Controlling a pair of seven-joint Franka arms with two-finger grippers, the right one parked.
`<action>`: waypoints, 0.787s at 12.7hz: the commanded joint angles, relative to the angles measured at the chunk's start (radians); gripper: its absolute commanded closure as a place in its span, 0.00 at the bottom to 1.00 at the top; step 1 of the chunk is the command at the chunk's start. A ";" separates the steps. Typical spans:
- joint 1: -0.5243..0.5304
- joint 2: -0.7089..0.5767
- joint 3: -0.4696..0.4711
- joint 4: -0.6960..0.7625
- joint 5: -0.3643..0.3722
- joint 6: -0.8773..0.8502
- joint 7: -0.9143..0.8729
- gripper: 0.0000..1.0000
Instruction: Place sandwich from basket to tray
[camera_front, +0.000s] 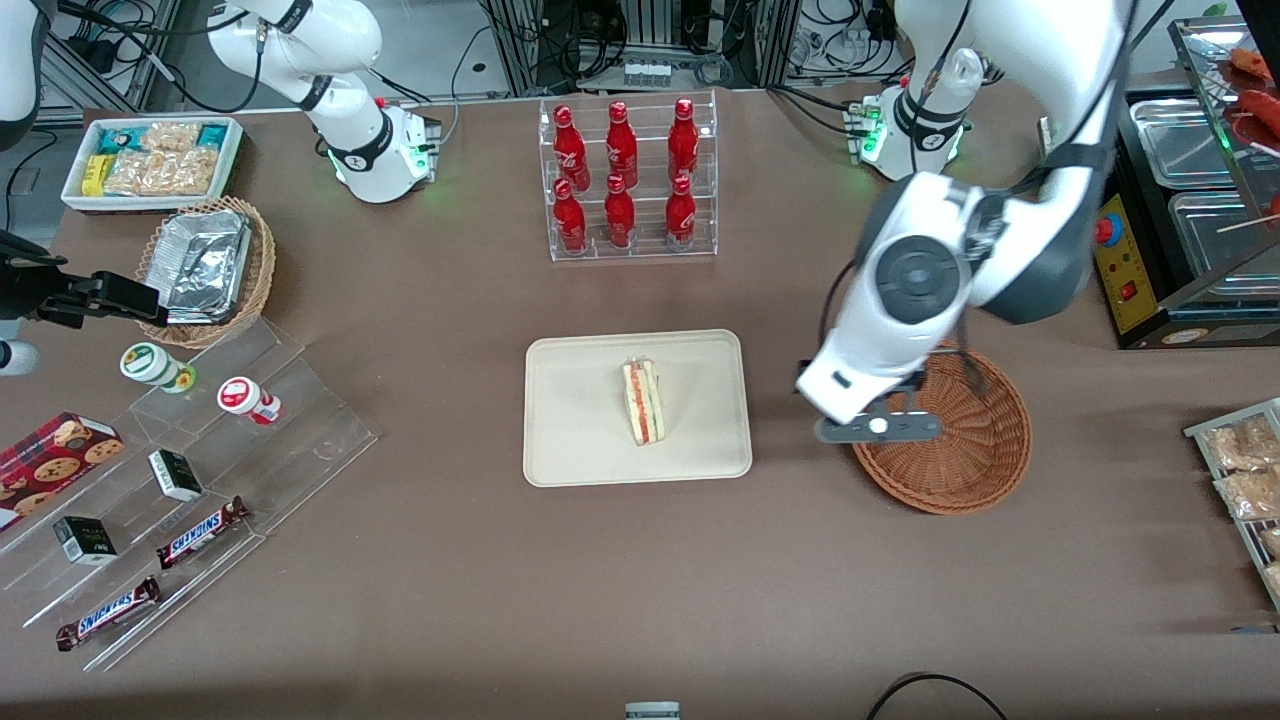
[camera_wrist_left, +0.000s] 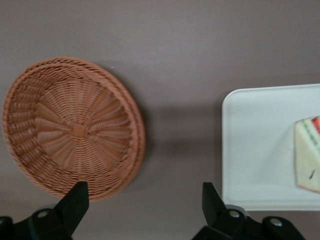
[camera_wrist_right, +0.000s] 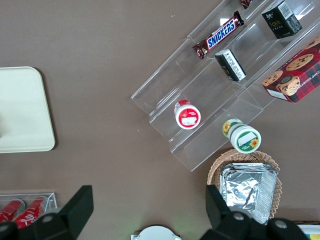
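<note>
The sandwich (camera_front: 642, 402) lies near the middle of the cream tray (camera_front: 570, 450), its red-pink filling stripe facing up, and nothing touches it. Beside the tray, toward the working arm's end of the table (camera_front: 600, 600), sits the round reddish-brown wicker basket (camera_front: 975, 460) with nothing in it. The left arm bends down steeply from its base so that its gripper (camera_wrist_left: 145, 202) hangs above the strip of bare table between basket and tray, well above the basket's rim, its two dark fingers (camera_wrist_left: 75, 202) spread wide with nothing between them.
</note>
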 joint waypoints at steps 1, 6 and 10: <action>0.077 -0.120 -0.010 -0.102 -0.050 0.011 0.112 0.00; 0.239 -0.233 -0.008 -0.106 -0.119 -0.154 0.383 0.00; 0.296 -0.287 -0.008 -0.055 -0.109 -0.298 0.462 0.00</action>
